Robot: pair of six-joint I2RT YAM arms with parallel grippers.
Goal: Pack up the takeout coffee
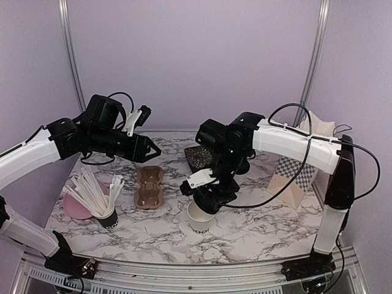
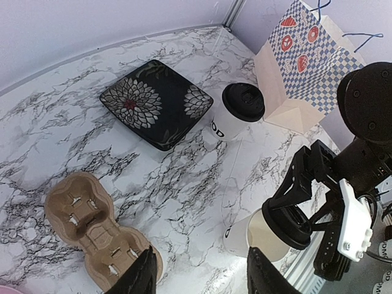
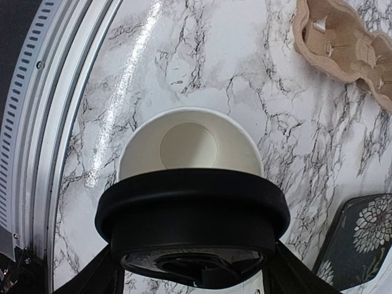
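Black lid [image 3: 193,214] is clamped in the right gripper [image 1: 207,201], held tilted just over the open white cup [image 3: 190,147] (not seated on it). Second cup [image 2: 236,113], lid on, is parked right beside the flowered plate [image 2: 153,101]. Left gripper [image 2: 205,275] is held half-spread with nothing in it, up near the cardboard tray [image 2: 92,226].

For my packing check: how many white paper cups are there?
2. A lidded cup stands beside the dark plate; an open cup sits by the lid in the right jaws. Arms may hide more.
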